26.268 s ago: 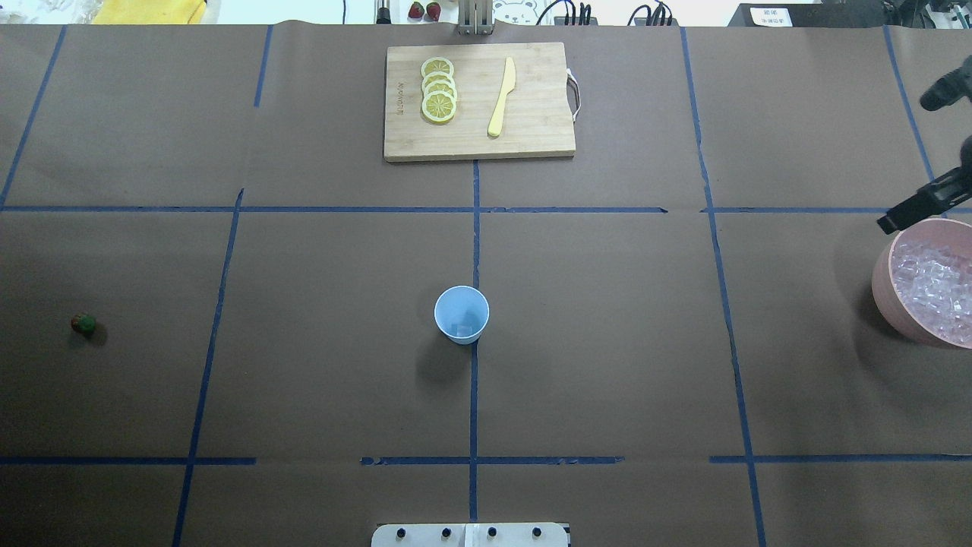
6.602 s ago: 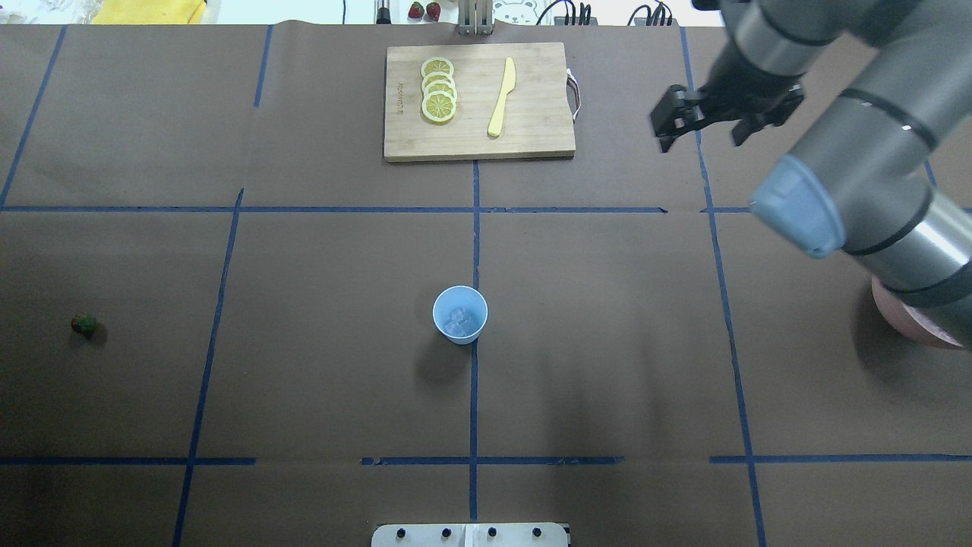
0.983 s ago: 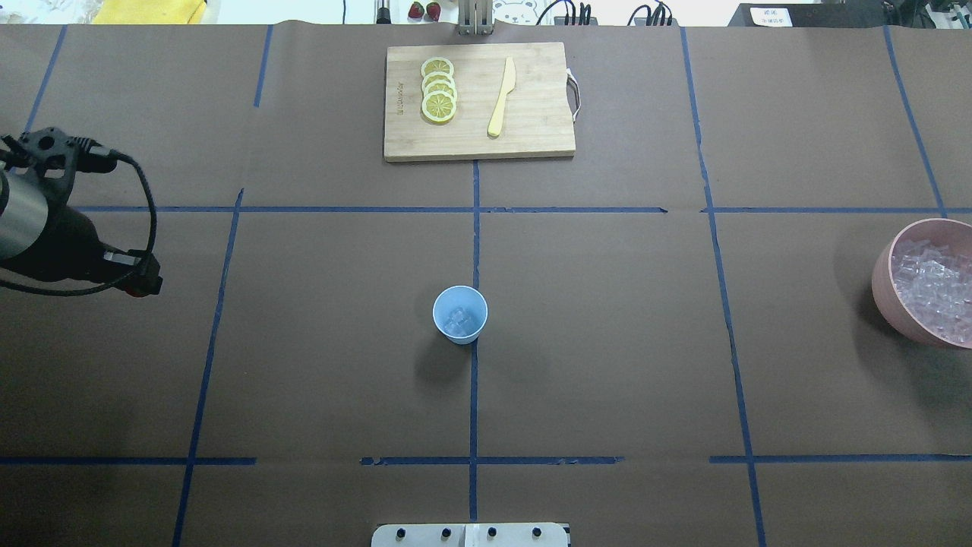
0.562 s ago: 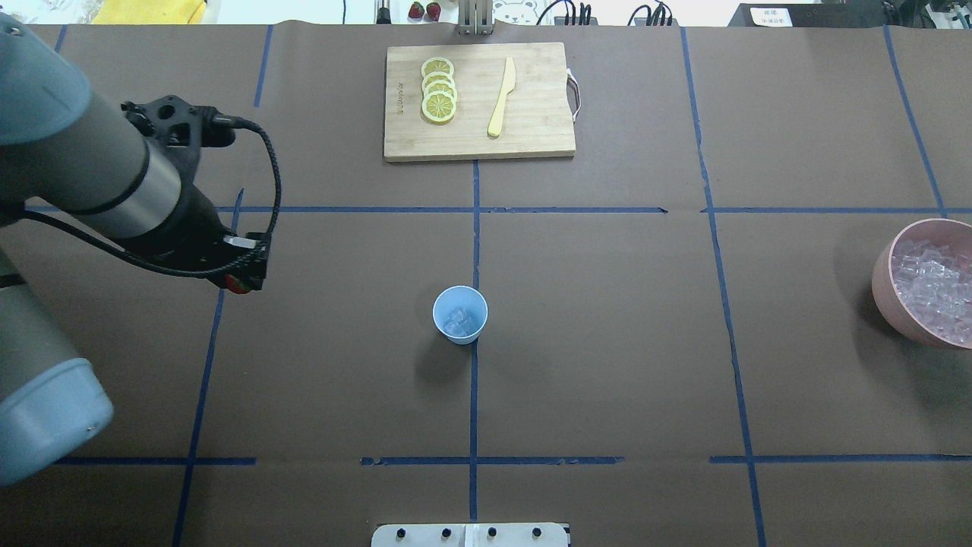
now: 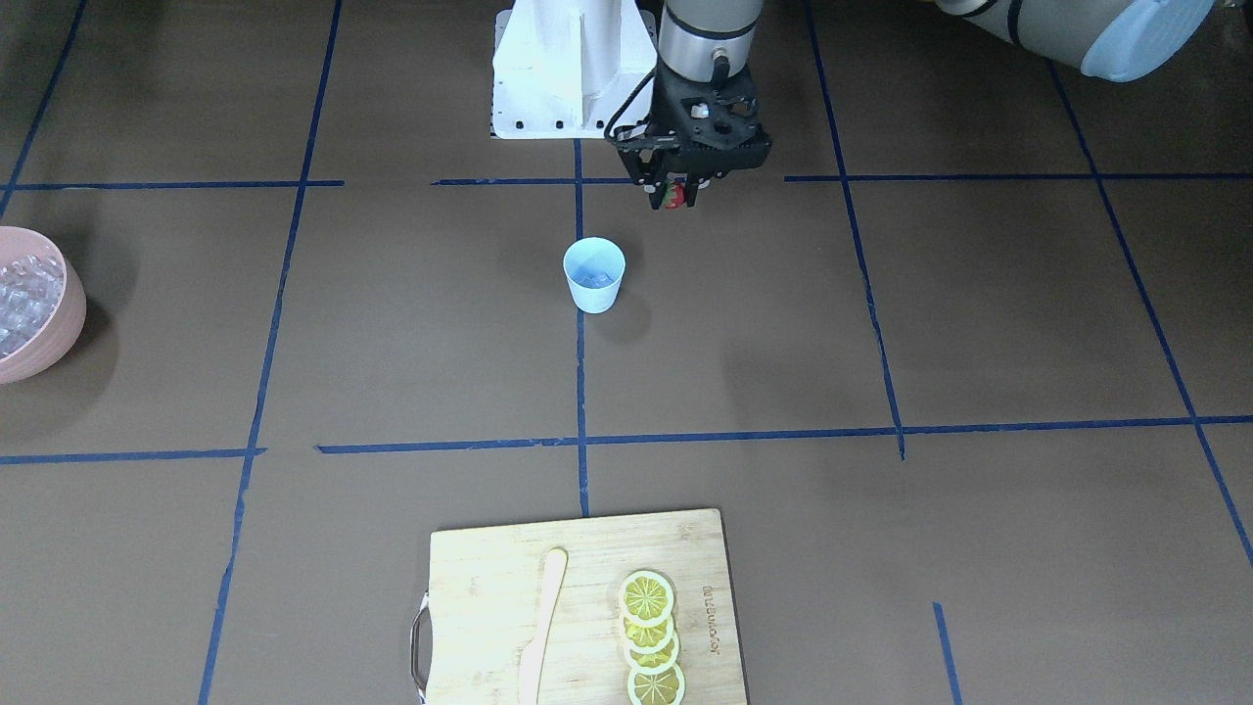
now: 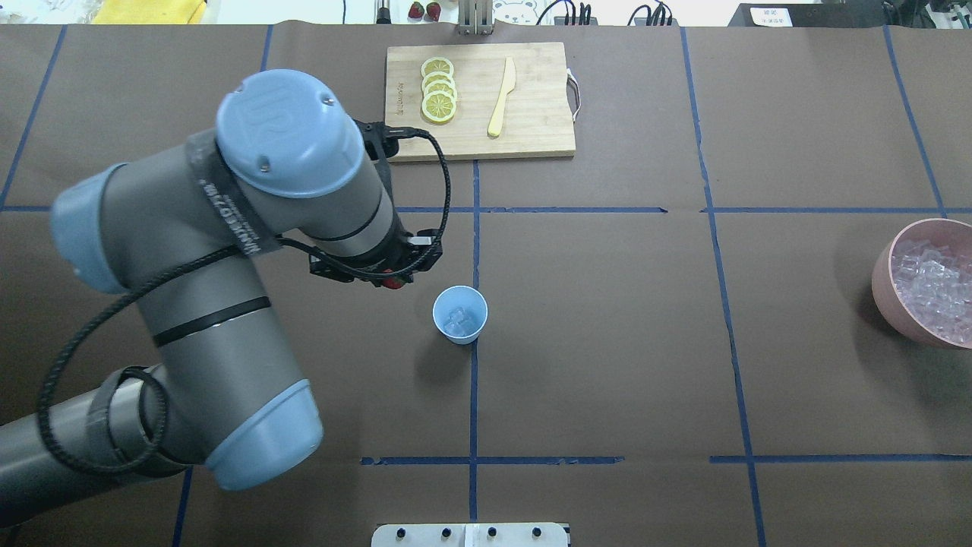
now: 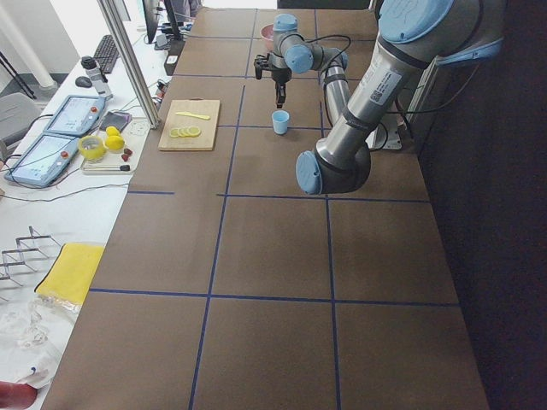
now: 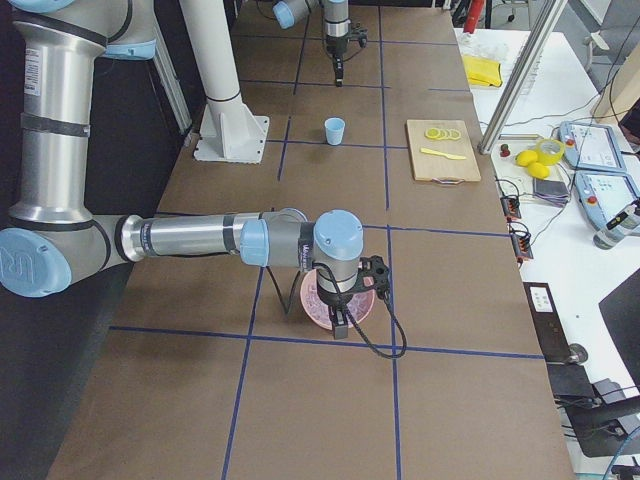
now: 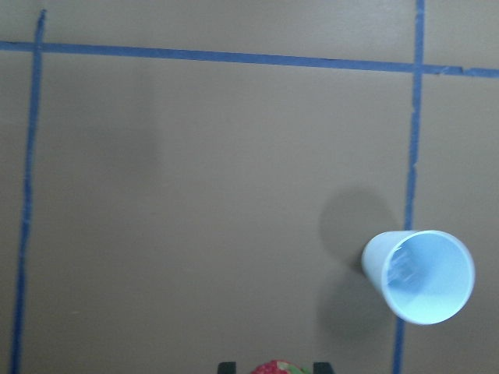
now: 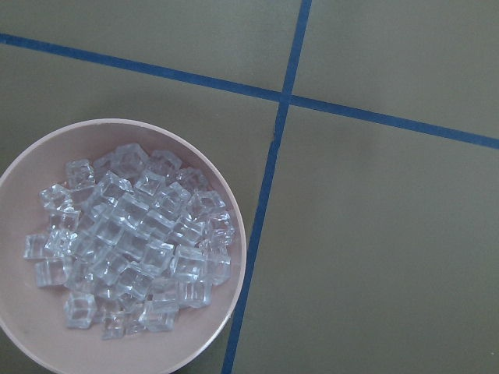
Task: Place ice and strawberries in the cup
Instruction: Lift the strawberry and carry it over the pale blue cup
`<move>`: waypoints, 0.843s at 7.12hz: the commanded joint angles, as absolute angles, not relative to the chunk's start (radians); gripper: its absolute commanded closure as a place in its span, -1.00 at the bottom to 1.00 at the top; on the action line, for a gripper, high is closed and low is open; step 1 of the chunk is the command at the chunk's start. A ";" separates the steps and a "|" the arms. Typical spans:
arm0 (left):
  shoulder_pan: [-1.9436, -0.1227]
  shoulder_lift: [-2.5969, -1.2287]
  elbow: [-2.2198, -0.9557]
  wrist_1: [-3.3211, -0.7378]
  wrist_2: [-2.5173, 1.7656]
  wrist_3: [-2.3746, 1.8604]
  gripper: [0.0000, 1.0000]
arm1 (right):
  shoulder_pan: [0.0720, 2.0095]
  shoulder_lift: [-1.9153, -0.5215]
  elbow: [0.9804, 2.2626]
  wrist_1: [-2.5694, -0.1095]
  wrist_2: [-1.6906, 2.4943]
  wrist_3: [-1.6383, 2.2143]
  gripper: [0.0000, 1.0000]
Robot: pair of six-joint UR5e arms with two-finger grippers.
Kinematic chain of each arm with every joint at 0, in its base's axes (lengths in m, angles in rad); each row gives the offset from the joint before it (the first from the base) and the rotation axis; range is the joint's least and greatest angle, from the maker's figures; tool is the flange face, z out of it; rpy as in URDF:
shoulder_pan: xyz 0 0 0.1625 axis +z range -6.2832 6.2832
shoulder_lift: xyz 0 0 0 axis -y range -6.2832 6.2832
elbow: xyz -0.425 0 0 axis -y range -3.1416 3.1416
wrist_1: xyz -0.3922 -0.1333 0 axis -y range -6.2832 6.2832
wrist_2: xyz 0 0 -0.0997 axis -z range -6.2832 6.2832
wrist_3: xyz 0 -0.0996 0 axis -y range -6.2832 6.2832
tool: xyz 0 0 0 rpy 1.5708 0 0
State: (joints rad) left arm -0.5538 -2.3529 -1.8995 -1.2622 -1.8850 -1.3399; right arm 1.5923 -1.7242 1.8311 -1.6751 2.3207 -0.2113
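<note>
Cup [image 6: 460,314], frame centre: ice [image 6: 458,322] inside, that step done. Strawberry [image 6: 393,283]: clamped in left gripper [image 5: 674,193], just upper left of cup, drop remaining. Right gripper [image 8: 340,325]: over bowl [image 6: 878,277]; opening cannot be told.

Table [image 6: 607,342] (brown, taped): cup [image 6: 460,314], bowl [image 6: 882,289], board [image 6: 539,114]

Lemon slices [image 6: 439,90] and a yellow knife [image 6: 502,97] lie on the cutting board [image 6: 541,131].

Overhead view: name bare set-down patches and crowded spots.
Bare paper lies between the cup and the pink bowl, and between cup and cutting board. Crowded: just left of the cup, where the left gripper holds the strawberry.
</note>
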 commanded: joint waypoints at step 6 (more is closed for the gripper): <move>-0.485 -2.461 -1.666 -1.382 -1.839 -1.408 0.86 | 1.592 -1.724 1.830 -1.675 2.321 -0.202 -0.98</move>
